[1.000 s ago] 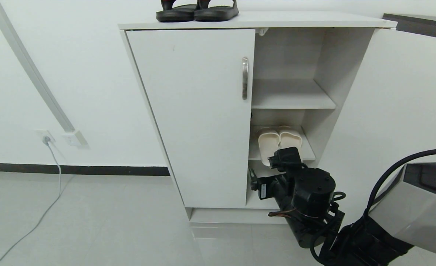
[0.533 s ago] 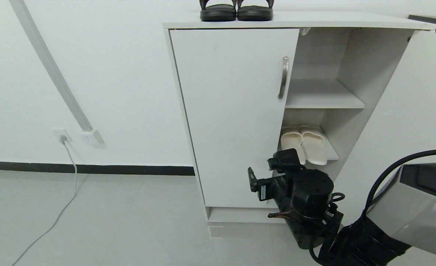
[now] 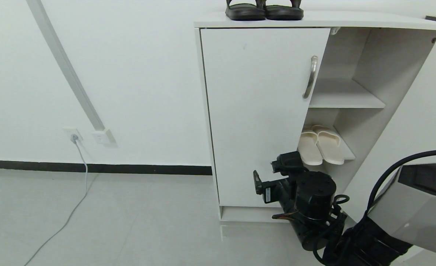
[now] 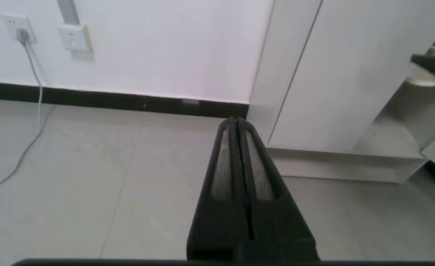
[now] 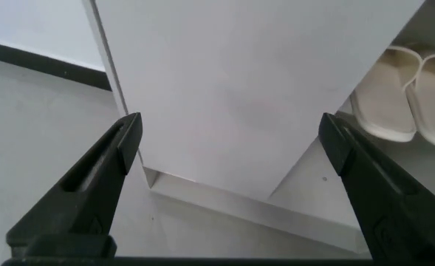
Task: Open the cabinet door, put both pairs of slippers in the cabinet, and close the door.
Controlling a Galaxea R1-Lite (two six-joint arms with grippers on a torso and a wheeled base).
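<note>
Atop the cabinet (image 3: 351, 16): one pair of black slippers (image 3: 264, 11), side by side toward its left end, not yet stowed.

Cabinet, white, two doors. Its left door (image 3: 258, 111) is closed, with a metal handle (image 3: 310, 77) at the inner edge. The right door (image 3: 417, 129) is swung wide open.

Interior, right half: an upper shelf (image 3: 343, 99) and a lower shelf (image 3: 349, 153). The lower one carries the white slippers (image 3: 321, 146), side by side.

Right pincer (image 5: 230, 125): low before the closed left door, near its bottom edge, fingers spread wide with nothing between them.

Left pincer (image 4: 236, 125): low above the floor (image 3: 129, 221), apart from the cabinet, fingers pressed together and holding nothing.

Step in hand, as judged: door opened and first pair stowed, so fetching the second pair comes next.

Next move calls for lifting the spread right pincer to the cabinet top, closing it on the black slippers and setting them on a shelf. The right door is then pushed shut.
</note>
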